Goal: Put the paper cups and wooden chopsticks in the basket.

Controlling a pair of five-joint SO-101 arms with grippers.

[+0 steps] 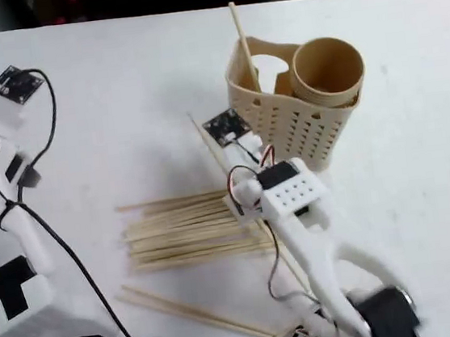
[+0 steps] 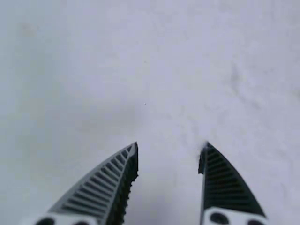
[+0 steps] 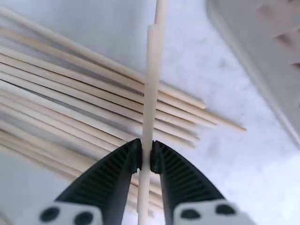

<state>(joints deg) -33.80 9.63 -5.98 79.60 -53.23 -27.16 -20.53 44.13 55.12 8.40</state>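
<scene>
Wooden chopstick (image 3: 150, 84) pinched in right gripper (image 3: 146, 145), near basket (image 1: 293, 124) wall; left gripper (image 2: 170, 144) spread wide over bare table (image 2: 140, 56).

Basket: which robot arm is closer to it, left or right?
Right. The right gripper, shut on a chopstick, is just beside the basket. The left gripper hangs open over bare table, far off on the other side.
</scene>
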